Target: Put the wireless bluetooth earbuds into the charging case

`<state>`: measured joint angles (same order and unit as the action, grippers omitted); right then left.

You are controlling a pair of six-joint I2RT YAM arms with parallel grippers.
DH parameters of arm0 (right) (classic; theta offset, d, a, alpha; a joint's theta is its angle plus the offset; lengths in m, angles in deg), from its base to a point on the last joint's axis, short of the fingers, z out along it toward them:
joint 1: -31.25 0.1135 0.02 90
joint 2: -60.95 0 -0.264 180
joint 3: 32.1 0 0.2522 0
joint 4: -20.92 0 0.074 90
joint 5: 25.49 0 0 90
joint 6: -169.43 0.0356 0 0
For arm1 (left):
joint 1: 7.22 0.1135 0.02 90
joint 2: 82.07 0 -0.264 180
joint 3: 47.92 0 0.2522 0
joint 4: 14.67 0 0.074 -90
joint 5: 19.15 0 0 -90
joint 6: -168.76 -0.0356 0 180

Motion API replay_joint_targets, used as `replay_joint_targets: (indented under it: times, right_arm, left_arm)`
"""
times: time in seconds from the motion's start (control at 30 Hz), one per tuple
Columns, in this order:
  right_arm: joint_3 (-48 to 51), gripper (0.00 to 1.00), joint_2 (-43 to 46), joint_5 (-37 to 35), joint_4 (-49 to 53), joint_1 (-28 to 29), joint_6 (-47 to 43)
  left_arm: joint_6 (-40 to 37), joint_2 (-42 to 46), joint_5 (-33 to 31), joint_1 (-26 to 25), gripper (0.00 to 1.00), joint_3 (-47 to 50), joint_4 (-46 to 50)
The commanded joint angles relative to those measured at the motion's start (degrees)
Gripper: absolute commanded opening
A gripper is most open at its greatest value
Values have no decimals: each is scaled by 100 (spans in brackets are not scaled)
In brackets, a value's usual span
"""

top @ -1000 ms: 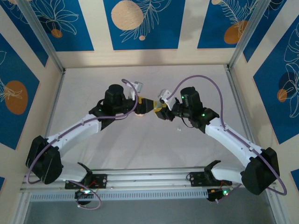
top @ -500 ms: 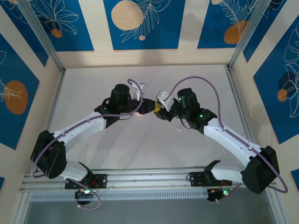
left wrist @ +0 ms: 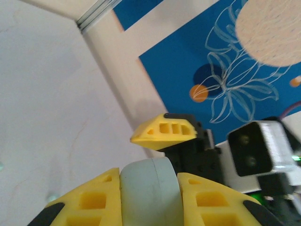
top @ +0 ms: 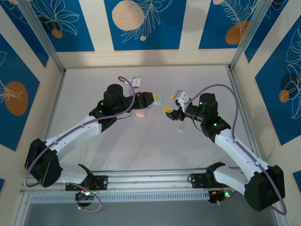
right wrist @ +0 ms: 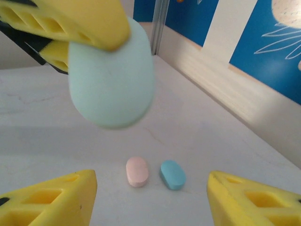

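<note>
My left gripper [top: 151, 99] is shut on a pale teal pebble-shaped charging case [top: 159, 99], held above the table; the case [left wrist: 150, 193] sits closed between the yellow fingers [left wrist: 94, 202]. My right gripper [top: 170, 104] hangs open a short way to the right of the case, not touching it. In the right wrist view the held case [right wrist: 110, 75] floats ahead of the open right gripper [right wrist: 150, 197]. One tiny pale earbud [top: 179, 129] lies on the table below the right gripper.
A pink case [top: 140, 113] lies on the table under the left gripper. In the right wrist view the pink case [right wrist: 136, 171] and a blue case [right wrist: 172, 174] lie side by side. The back wall [top: 146, 59] is close behind.
The right gripper has opened, let go of the teal case and drawn back to the right. The left gripper has shut on the case and holds it alone.
</note>
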<state>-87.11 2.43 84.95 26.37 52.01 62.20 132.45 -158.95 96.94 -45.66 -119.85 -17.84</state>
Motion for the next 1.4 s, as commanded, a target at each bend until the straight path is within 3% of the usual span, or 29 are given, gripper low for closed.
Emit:
replay_joint_targets:
  times: [0.0,0.2,0.73,1.1,1.17,1.23,1.37]
  right_arm:
    - [-22,65,-47,808,-822,-94,154]
    - [-323,65,-337,1263,-1165,-101,256]
    - [-800,57,-1077,1407,-1939,-1,785]
    - [-893,38,-1183,1361,-1686,2,739]
    - [-954,35,-1171,1440,-1554,-16,757]
    - [-1060,34,-1153,1673,-1319,-68,849]
    - [-1457,33,-1200,2540,-598,-270,1165]
  left_arm:
    - [754,11,8,-29,14,14,-725]
    - [1021,-83,19,-41,14,-77,-901]
    - [1122,-213,52,-65,14,-104,-1040]
    - [1089,-167,29,-67,15,-82,-1108]
    - [1010,-141,-6,-60,21,-65,-1159]
    - [773,-96,-33,-67,36,-49,-1180]
    - [-450,144,-26,-66,58,78,-1218]
